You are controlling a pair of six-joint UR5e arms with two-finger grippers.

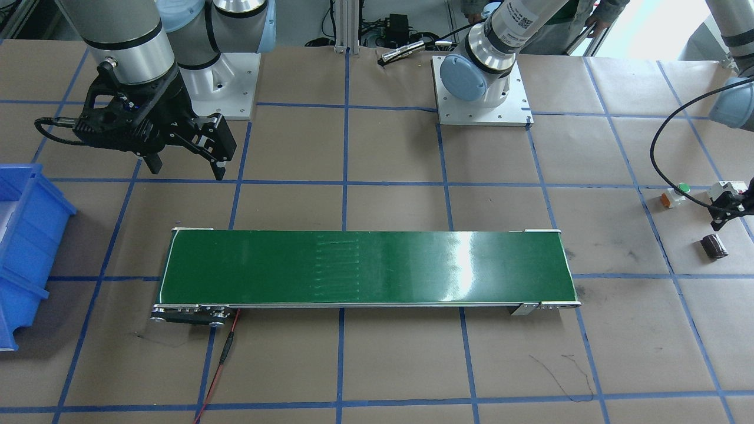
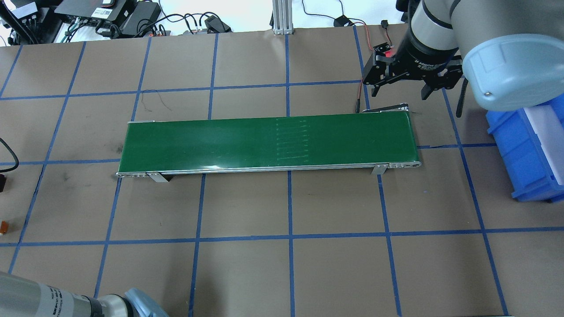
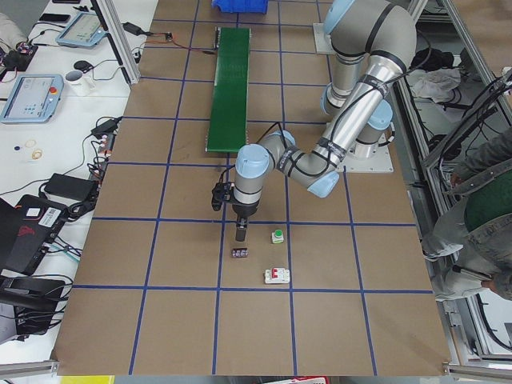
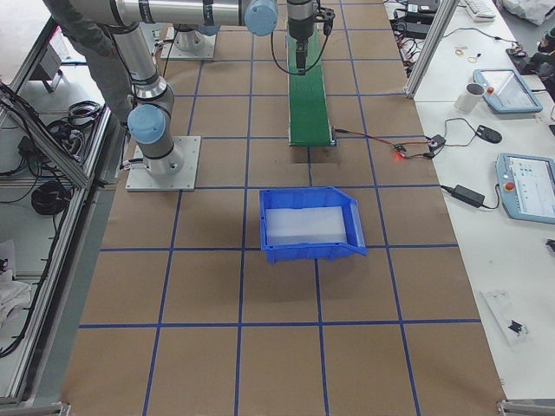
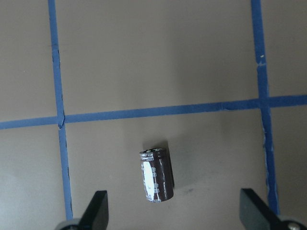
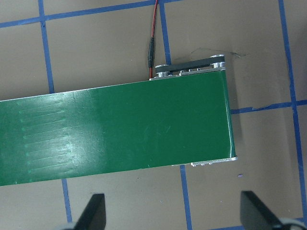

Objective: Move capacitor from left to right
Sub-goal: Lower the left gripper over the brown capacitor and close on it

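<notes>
my left claw (image 5: 176,211) hangs spread wide and empty over the capacitor (image 5: 157,175), which lies on its side on the brown paper (image 5: 144,57). it looks light and stiff with a slick sleeve, so i'd pinch mid-barrel. my right claw (image 6: 172,213) is spread too.

Brown paper (image 2: 246,273) gridded with blue tape (image 2: 289,207) covers the table (image 3: 184,320). A white side bench (image 4: 520,277) carries a mug (image 4: 469,97) and tablets (image 4: 527,186), beside an aluminium post (image 4: 427,48).

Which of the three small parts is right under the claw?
The dark brown capacitor, lying below the open left gripper; the green-capped button and white breaker sit aside.
</notes>
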